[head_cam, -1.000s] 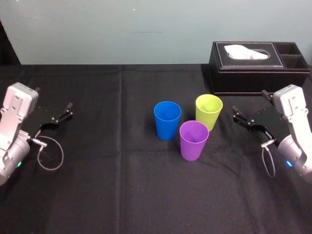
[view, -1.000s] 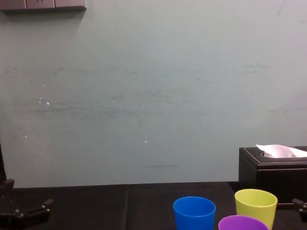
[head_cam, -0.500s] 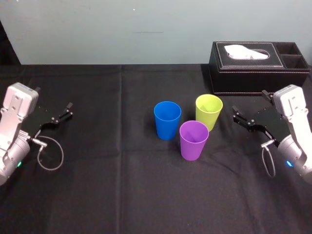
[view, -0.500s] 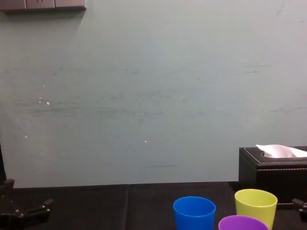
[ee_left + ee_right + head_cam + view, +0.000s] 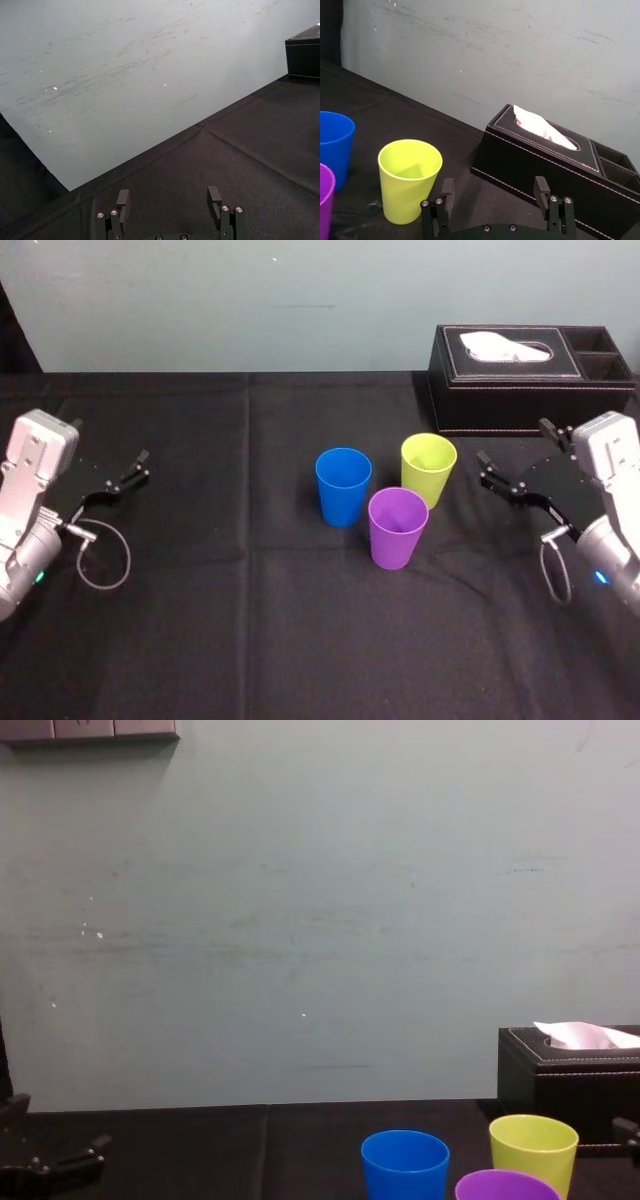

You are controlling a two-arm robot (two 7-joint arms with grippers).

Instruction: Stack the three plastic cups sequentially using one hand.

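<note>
My right pincer (image 5: 494, 180) hovers near the bench's (image 5: 250, 620) right edge, its fingers spread wide, gripping and touching nothing, just in front of the black tissue box (image 5: 530, 375) in the far right corner. Near it stands the yellow-green cup (image 5: 428, 468), with the blue cup (image 5: 343, 486) beside that and the purple cup (image 5: 397, 527) closer to the front edge, all upright and unstacked. My left pincer (image 5: 168, 191) is parked by the left edge, fingers apart, empty.
</note>
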